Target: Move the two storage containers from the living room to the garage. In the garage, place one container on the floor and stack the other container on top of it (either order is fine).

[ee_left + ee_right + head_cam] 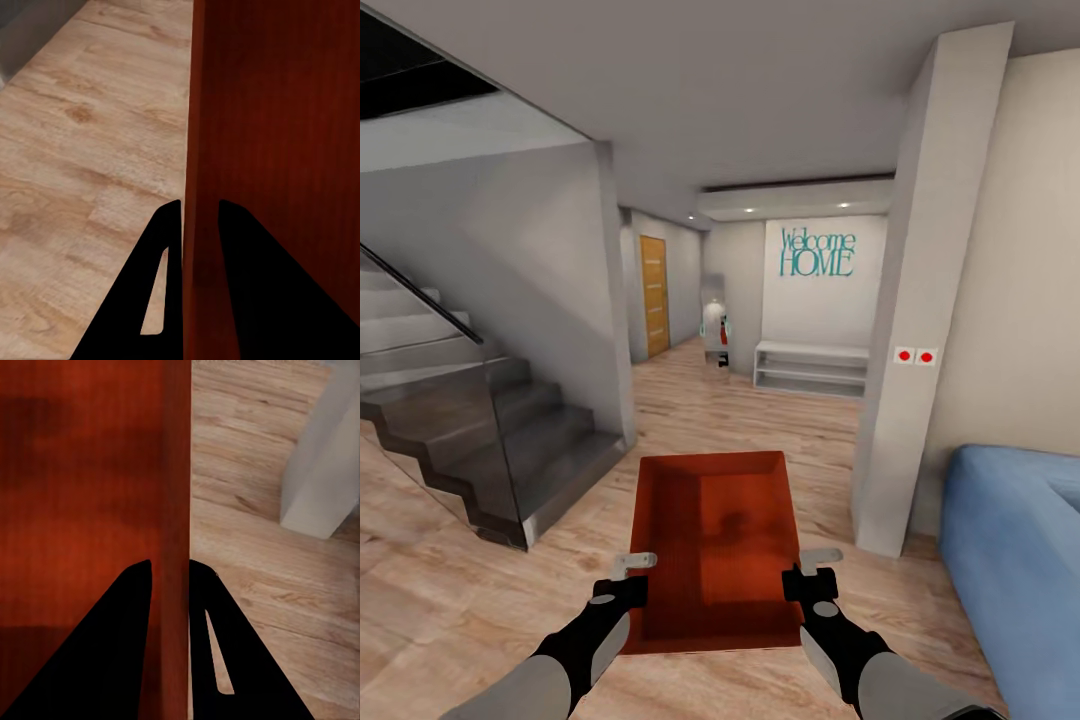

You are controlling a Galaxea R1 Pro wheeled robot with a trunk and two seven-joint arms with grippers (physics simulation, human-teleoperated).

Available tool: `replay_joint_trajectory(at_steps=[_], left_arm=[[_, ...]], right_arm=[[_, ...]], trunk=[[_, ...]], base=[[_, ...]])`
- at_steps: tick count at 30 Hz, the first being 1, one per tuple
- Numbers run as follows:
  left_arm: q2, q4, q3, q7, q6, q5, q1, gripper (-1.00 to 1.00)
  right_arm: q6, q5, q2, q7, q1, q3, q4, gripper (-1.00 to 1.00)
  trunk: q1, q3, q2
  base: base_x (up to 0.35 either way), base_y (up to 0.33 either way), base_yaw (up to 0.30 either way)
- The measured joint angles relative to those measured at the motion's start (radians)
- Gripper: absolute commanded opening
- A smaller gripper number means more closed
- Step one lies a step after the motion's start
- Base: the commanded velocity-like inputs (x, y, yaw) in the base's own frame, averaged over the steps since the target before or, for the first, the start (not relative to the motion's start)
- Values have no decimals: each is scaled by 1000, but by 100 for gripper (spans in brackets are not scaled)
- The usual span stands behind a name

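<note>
**Two hands carry the red box**

The left hand (632, 577) pinches the left wall of the red box (715, 545), one finger (161, 292) on each side of the thin wall. The right hand (810, 572) pinches the right wall the same way. The box is held up flat above the wood floor (450, 590), in front of the robot. Grey stairs (470, 420) are on the left. A blue sofa (1015, 560) is on the right, past a white pillar (905, 340).

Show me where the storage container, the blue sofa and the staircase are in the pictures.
storage container (710, 545): head view, on its flat bottom.
blue sofa (1015, 560): head view, on the seat cushion.
staircase (455, 420): head view, on the dark lower steps.
</note>
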Motion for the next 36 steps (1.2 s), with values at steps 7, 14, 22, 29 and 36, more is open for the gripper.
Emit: replay_joint_trajectory(at_steps=[7, 14, 22, 29, 36], left_arm=[[-1, 4, 7, -2, 0, -6, 0, -100], [-1, 5, 7, -2, 0, -6, 0, -100], [-1, 5, 7, -2, 0, -6, 0, -100], [-1, 4, 8, -2, 0, -7, 0, -100], [-1, 4, 8, -2, 0, -7, 0, -100]], right_arm=[[0, -2, 0, -1, 1, 1, 2, -100], [1, -1, 0, 0, 1, 1, 2, -100], [1, -1, 0, 0, 1, 2, 2, -100], [0, -2, 0, 0, 0, 2, 2, -100], [0, -2, 0, 0, 0, 2, 2, -100]], trunk=[[0, 0, 0], [0, 0, 0], [0, 0, 0], [0, 0, 0], [0, 0, 0]], base=[[321, 0, 0], [321, 0, 0], [320, 0, 0], [321, 0, 0], [321, 0, 0]])
